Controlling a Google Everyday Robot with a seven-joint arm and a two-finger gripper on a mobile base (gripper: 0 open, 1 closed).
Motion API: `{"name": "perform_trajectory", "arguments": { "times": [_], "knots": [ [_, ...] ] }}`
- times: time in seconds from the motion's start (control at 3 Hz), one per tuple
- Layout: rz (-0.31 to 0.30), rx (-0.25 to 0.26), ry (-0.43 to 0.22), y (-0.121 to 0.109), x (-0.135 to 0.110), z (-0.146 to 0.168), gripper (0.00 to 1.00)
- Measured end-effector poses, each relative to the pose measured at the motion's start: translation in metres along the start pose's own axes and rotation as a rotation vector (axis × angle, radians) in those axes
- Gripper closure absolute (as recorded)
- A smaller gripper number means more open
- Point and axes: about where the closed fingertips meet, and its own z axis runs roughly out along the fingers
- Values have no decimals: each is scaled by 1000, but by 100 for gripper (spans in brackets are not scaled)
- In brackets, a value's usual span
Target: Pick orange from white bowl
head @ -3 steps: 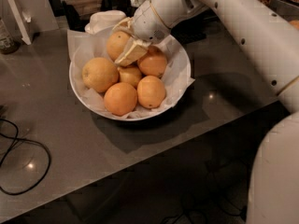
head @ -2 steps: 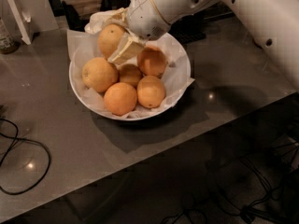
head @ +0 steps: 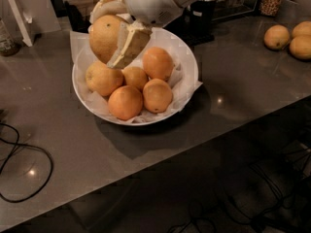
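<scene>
The white bowl (head: pixel 187 57), lined with crinkled white paper, stands on the grey counter and holds several oranges. My gripper (head: pixel 114 33) comes in from the top, and its cream fingers (head: pixel 127 45) are shut on a large yellow-orange orange (head: pixel 103 35). It holds this orange above the bowl's back left rim, clear of the others. Below it lie a yellow-orange fruit (head: pixel 103 78), a small one (head: pixel 135 76), and deeper orange ones (head: pixel 157 62), (head: pixel 125 102), (head: pixel 157 95).
More oranges (head: pixel 277 36) lie on the counter at the far right. A black cable (head: pixel 24 164) loops at the front left. A white stand (head: pixel 22 18) and dark items stand at the back. The counter's front edge runs diagonally below the bowl.
The gripper has risen with the orange in it, lifting it out of the pile to above the bowl's back left rim. The arm has shifted, showing more of the counter to the right.
</scene>
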Motion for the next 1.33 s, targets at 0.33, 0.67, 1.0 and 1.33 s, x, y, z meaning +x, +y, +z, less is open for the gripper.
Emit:
{"name": "perform_trajectory", "arguments": {
  "times": [0.33, 0.67, 1.0, 1.33],
  "knots": [
    [22, 87, -1, 15, -21, -41, 100],
    [49, 187, 16, 41, -42, -74, 100],
    [91, 258, 44, 69, -61, -89, 100],
    [124, 270, 58, 86, -81, -87, 100]
  ]
}}
